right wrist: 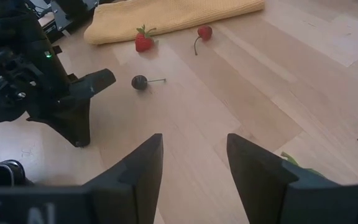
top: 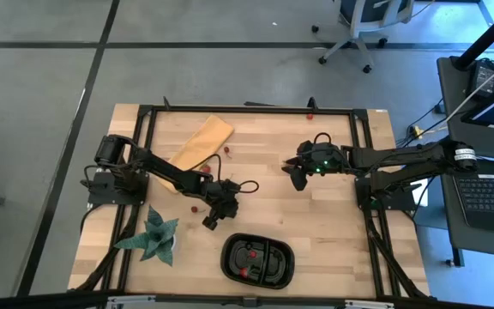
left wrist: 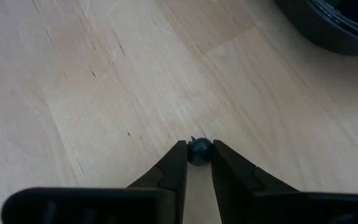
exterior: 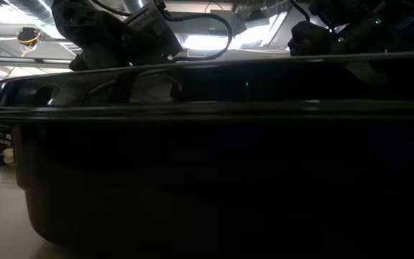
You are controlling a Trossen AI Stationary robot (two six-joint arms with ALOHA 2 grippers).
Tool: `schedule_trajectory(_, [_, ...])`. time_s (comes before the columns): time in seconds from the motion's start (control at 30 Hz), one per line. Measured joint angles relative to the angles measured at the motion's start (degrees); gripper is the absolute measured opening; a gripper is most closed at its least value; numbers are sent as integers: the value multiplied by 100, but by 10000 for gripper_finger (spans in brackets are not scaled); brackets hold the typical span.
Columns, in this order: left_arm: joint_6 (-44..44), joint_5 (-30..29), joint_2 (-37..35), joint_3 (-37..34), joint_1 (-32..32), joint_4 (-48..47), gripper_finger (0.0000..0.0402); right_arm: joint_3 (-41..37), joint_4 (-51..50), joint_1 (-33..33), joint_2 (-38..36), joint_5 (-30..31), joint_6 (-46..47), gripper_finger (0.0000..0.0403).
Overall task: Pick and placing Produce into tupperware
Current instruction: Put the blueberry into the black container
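Note:
The black glossy tray [top: 258,260] sits near the table's near edge with a few red fruits [top: 245,256] inside; it fills the low view [exterior: 192,180]. My left gripper [top: 210,221] [left wrist: 197,158] hovers just left of and beyond the tray, shut on a small dark berry [left wrist: 199,151]. My right gripper [top: 297,178] [right wrist: 194,155] is open over the table's middle right, touching nothing. Loose on the wood lie a dark stemmed berry [right wrist: 140,81], a strawberry [right wrist: 143,42] and a red cherry [right wrist: 204,32]. My left gripper pinches the dark berry [left wrist: 199,151] between its two fingertips [left wrist: 178,155], only at their free ends. The fingers point down at a slant toward the table. Whether the berry is clear of the wood, I cannot tell.
A yellow-tan cloth [top: 197,148] lies far left of centre, with fruits by its edge [top: 228,150]. A green spiky plant [top: 154,236] stands left of the tray. One red fruit [top: 310,114] sits near the far edge. Bare wood [top: 333,232] lies right of the tray.

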Motion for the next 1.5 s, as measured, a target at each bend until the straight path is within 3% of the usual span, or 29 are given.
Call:
schedule_trajectory(0.37, [4, -81, -31, 0, 2, 5, 52, 0, -2, 0, 0, 0, 9, 181])
schedule_trajectory(0.57, [172, -558, -303, -17, 23, -106, 48, 0, -1, 0, 0, 0, 20, 181])
schedule_trajectory(0.97, [-234, -454, -492, 72, 9, -84, 49, 0, 0, -2, 0, -2, 268, 181])
schedule_trajectory(1.5, [-902, -531, -339, 2154, -747, -115, 54, 0, 0, 199, 0, -20, 323, 181])
